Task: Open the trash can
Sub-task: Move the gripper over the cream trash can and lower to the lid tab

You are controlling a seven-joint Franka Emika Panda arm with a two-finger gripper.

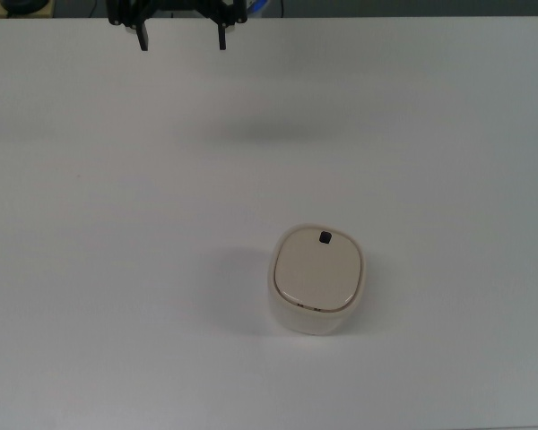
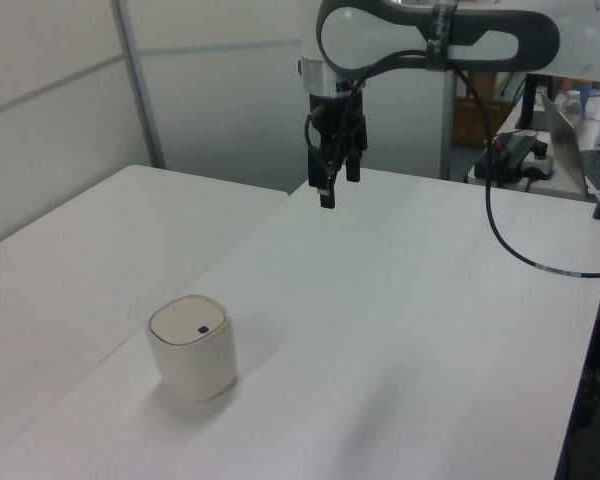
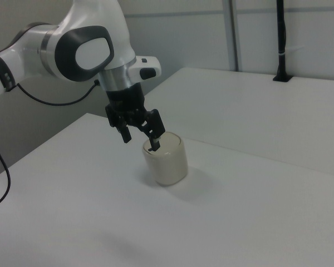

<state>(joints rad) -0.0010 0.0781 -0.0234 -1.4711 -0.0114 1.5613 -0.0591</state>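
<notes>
A bare white table (image 1: 117, 224) fills the room beside grey partition panels (image 2: 220, 90). The gripper (image 1: 181, 38) hangs spread apart, holding nothing; well away from it sits the cream trash can (image 1: 317, 279), lid flat and closed.

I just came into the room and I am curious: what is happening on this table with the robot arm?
A Franka arm is set to open a small cream trash can standing on a white table. Its hand hangs open in the air, well away from the can and touching nothing. The can's lid is flat and shut, with its little black button unpressed.
</notes>
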